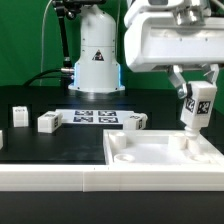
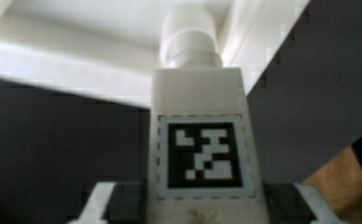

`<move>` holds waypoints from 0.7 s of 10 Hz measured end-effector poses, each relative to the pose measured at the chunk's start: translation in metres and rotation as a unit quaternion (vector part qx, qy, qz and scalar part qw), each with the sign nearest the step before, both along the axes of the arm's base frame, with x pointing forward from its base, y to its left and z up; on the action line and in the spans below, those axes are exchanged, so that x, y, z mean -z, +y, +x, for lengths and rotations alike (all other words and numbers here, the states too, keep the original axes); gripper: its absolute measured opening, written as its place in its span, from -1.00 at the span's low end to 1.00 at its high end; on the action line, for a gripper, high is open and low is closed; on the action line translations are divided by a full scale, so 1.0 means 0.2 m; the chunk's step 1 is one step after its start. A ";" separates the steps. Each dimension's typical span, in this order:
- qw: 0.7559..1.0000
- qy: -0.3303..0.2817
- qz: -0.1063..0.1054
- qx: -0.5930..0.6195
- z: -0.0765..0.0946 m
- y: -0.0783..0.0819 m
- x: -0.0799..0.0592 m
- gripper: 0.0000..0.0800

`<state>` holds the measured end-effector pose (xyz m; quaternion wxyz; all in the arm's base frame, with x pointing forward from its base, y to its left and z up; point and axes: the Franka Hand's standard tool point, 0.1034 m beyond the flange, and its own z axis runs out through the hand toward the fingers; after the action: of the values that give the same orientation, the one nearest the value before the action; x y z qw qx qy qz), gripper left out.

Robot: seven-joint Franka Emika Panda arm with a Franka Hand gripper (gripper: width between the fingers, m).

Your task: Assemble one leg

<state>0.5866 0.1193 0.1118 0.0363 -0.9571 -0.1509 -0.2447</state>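
As the claw [image 1: 196,93] grips it, the leg [image 1: 195,112] stands at the panel's [image 1: 150,156] corner.

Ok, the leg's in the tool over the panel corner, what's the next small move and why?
Probably ease the leg straight down, slowly. The tool holds it upright with its peg pointing at a corner of the panel, on the exterior view's right; I cannot tell whether the peg is seated yet.

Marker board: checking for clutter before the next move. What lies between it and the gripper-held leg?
Exterior view: one loose leg lies between marker board and held leg.
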 end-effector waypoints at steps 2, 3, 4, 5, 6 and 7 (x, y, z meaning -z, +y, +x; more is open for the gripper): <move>1.000 0.005 0.001 0.002 0.01 -0.01 0.03 -0.27; 1.000 0.006 0.001 0.002 0.02 0.00 0.05 -0.27; 1.000 0.007 0.003 0.002 0.03 0.00 0.07 -0.27; 1.000 0.006 0.004 0.002 0.05 0.01 0.08 -0.27; 1.000 0.005 0.004 0.002 0.06 0.01 0.09 -0.27; 1.000 0.007 0.005 0.002 0.07 0.02 0.09 -0.27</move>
<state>0.6014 0.1228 0.0938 0.0413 -0.9589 -0.1478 -0.2385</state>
